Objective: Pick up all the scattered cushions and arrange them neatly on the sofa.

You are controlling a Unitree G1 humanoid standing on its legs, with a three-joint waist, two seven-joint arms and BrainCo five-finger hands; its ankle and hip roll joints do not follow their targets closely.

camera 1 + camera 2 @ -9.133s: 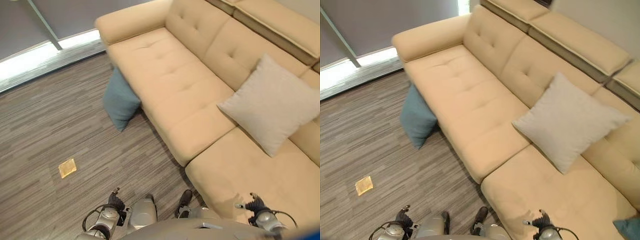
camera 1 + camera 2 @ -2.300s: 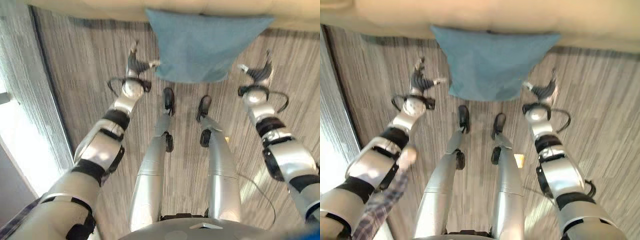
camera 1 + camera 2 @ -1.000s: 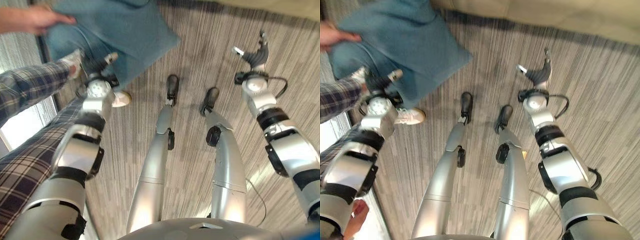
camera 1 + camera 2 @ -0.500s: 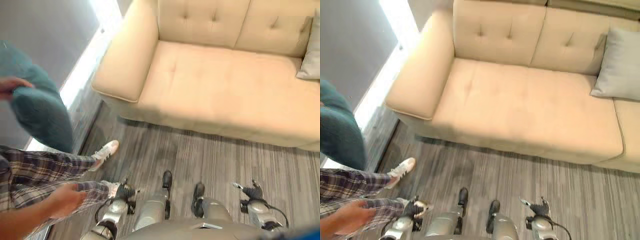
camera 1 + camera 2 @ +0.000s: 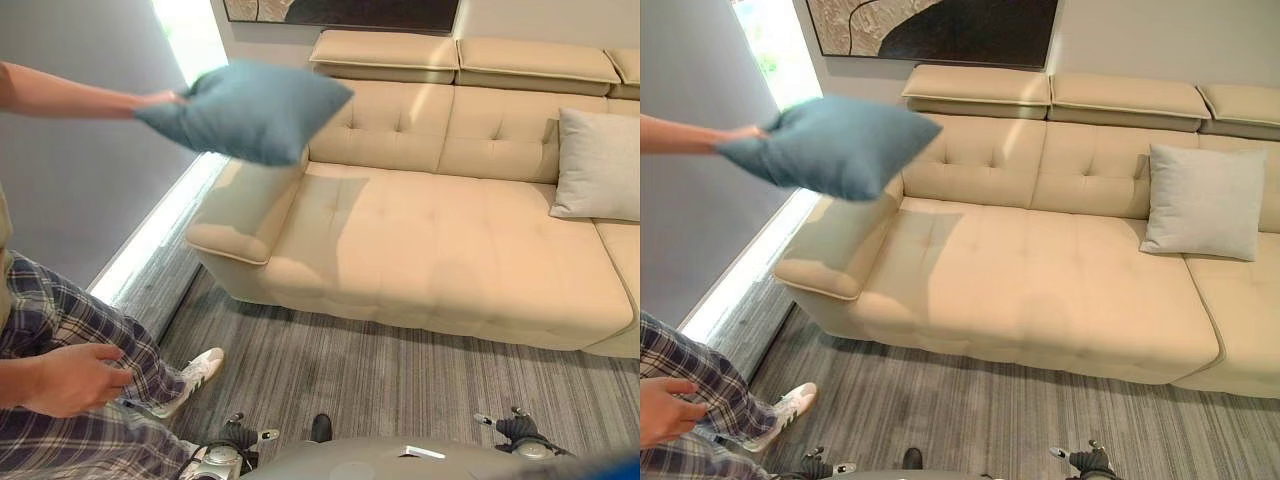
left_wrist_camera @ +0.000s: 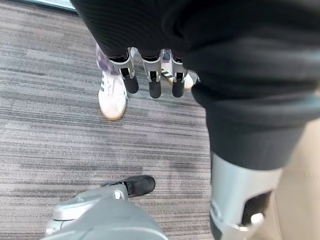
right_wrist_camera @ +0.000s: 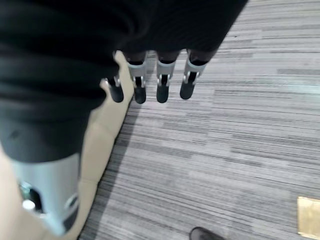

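While person's hand (image 5: 160, 100) holds blue cushion (image 5: 250, 110) | grey cushion (image 5: 1202, 202) on sofa (image 5: 1040, 290)

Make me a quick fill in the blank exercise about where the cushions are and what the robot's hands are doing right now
The blue cushion is held up by a ____, not by the robot.
The grey cushion leans against the sofa's ____.
The left hand and right hand are both ____, holding nothing.
The person's white shoe stands on the ____.

Missing words: person; backrest; open; floor
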